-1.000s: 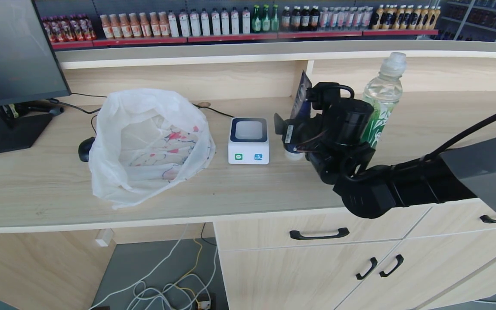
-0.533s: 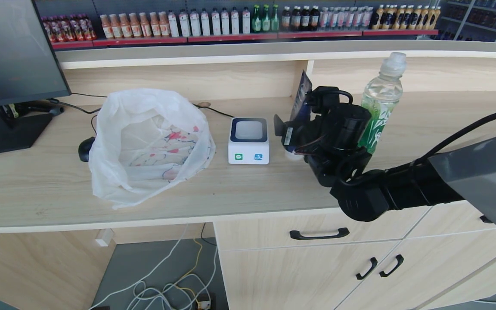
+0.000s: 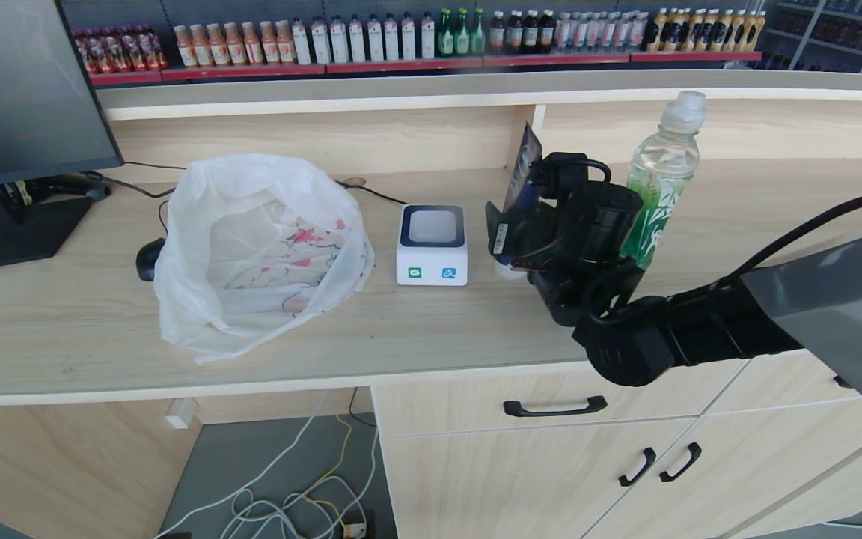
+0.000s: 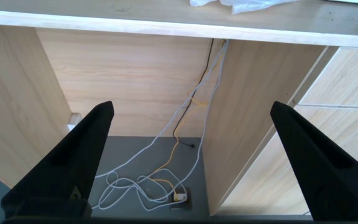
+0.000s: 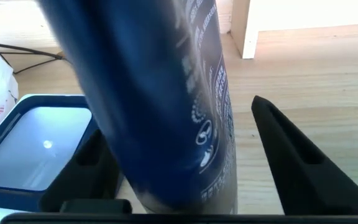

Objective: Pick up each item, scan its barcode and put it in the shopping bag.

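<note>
- My left gripper point(image 4: 191, 106) hangs in front of the counter point(image 3: 401, 329) just above the height of its top, fingers spread wide, nothing between them; cables point(image 4: 166, 180) lie on the floor beyond.
- My right gripper point(image 5: 176, 118) sits over the counter with its fingers spread around the blue tube point(image 5: 160, 93). One finger point(image 5: 291, 162) stands just clear of the tube's side, so I am not pinching it.
- The tube stands upright, cap down, on the counter just beside the white scanner point(image 3: 432, 243).
- The shopping bag point(image 3: 259, 247) lies open on the scanner's other side.
- A green-labelled bottle point(image 3: 659, 180) stands behind my right wrist.
- Shelves of drinks point(image 3: 401, 37) line the back wall.
</note>
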Controlling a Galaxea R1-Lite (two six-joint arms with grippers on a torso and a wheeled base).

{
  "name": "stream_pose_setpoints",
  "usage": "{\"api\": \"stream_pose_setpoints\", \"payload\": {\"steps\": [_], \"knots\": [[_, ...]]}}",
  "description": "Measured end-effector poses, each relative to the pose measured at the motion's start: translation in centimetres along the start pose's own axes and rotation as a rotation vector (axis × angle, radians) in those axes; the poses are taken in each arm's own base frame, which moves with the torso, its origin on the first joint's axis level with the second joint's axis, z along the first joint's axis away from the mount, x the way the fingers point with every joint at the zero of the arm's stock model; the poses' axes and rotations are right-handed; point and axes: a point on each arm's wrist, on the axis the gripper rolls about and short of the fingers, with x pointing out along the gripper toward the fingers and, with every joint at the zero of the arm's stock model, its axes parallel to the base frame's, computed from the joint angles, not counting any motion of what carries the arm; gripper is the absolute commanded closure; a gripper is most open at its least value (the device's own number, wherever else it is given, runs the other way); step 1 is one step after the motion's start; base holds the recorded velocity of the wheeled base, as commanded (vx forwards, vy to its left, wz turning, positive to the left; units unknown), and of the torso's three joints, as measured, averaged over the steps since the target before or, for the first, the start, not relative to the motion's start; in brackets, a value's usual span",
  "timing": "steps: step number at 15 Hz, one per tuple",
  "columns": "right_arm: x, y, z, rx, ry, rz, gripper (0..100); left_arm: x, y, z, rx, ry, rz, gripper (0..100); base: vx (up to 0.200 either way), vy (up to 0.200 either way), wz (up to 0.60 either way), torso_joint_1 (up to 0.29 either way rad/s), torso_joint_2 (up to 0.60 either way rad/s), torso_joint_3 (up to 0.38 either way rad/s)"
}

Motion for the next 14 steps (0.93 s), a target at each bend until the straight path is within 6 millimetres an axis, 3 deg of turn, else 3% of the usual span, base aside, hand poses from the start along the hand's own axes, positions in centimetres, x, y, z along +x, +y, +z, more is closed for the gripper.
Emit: {"api": "stream_pose_setpoints", "payload": {"steps": [8, 14], "knots": [[-0.1, 0.0, -0.1, 0.004, -0.007, -0.018, 100, 0.0, 0.0, 0.0, 0.000, 0.000, -0.001, 0, 0.000, 0.000, 0.00, 0.000, 0.00, 0.000], [-1.5, -0.7, -0.1, -0.009, -0.039, -0.023, 100, 0.0, 0.0, 0.0, 0.000, 0.000, 0.000, 0, 0.000, 0.000, 0.00, 0.000, 0.00, 0.000]]}}
